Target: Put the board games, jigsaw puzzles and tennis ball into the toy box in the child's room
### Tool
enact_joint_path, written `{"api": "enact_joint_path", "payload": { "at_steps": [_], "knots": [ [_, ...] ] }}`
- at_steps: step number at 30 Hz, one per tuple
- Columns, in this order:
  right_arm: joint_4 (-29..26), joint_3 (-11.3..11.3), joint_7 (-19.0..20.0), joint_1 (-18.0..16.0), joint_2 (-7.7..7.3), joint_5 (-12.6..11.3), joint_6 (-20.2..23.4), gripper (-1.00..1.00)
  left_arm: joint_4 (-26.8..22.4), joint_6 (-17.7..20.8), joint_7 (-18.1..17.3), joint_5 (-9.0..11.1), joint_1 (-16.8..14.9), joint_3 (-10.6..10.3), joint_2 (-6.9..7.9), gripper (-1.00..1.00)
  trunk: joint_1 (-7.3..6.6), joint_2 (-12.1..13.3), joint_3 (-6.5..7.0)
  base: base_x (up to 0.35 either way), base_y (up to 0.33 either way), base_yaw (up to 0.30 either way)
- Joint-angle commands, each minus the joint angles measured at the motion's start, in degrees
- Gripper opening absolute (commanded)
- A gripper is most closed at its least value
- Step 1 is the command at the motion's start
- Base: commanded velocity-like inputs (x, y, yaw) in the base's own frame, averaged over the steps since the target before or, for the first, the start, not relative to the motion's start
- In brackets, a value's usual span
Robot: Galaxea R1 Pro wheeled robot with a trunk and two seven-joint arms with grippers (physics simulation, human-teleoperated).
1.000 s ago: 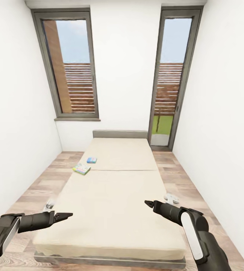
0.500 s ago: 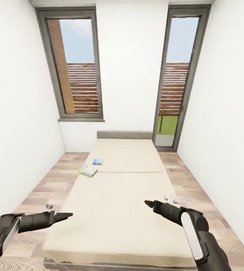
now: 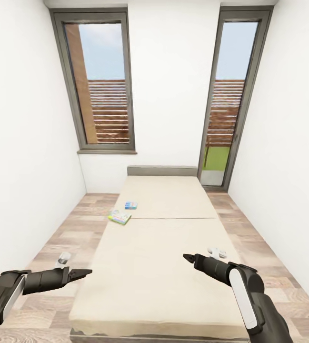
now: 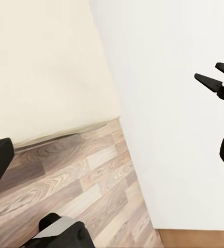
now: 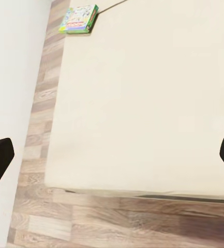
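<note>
Since both flat board games (image 3: pixel 120 217) on the bed's (image 3: pixel 164 267) far left edge look light and stiff, either spread, empty pincer (image 3: pixel 80 273) should pinch a thin overhanging side.

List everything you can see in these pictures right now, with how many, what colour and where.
bed: one, beige mattress with grey headboard, running down the middle of the room to the far wall.
yellow-green game box: one, yellow-green, at the bed's left edge, about halfway along.
small blue game box: one, blue, on the bed just beyond the yellow-green one.
windows: two, tall, dark grey frames, in the far wall.
walls: white, on both sides and at the far end.
floor: wood planks, on both sides of the bed.
left gripper: one, black, held empty over the floor left of the bed's near end.
right gripper: one, black, held empty over the bed's near right part.
</note>
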Motion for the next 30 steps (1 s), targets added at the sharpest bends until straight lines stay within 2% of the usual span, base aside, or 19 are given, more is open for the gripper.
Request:
{"api": "enact_joint_path", "payload": {
  "at_steps": [1, 8, 22, 30],
  "knots": [
    [-0.05, -0.19, 0.58, -0.07, 0.08, 0.48, 0.32, 1.00, 0.03, 0.57, -0.09, 0.20, -0.04, -0.02, 0.02, 1.00, 0.04, -0.14, -0.14, 0.001, 0.282, -0.087],
    [-0.04, -0.19, 0.58, -0.07, 0.11, 0.48, 0.32, 1.00, 0.02, 0.48, -0.09, 0.20, -0.04, -0.07, 0.02, 1.00, 0.04, -0.14, -0.07, 0.000, 0.258, -0.197],
    [0.08, -0.19, 0.30, -0.07, 0.07, 0.48, 0.32, 1.00, 0.01, 0.45, -0.07, 0.20, -0.04, -0.05, 0.02, 1.00, 0.04, -0.14, 0.19, 0.000, 0.151, -0.272],
    [0.13, -0.19, 0.21, -0.07, 0.09, 0.48, 0.31, 1.00, 0.02, 0.49, -0.09, 0.20, -0.04, -0.03, 0.02, 1.00, 0.04, -0.14, 0.35, 0.000, 0.244, -0.270]
  ]
}}
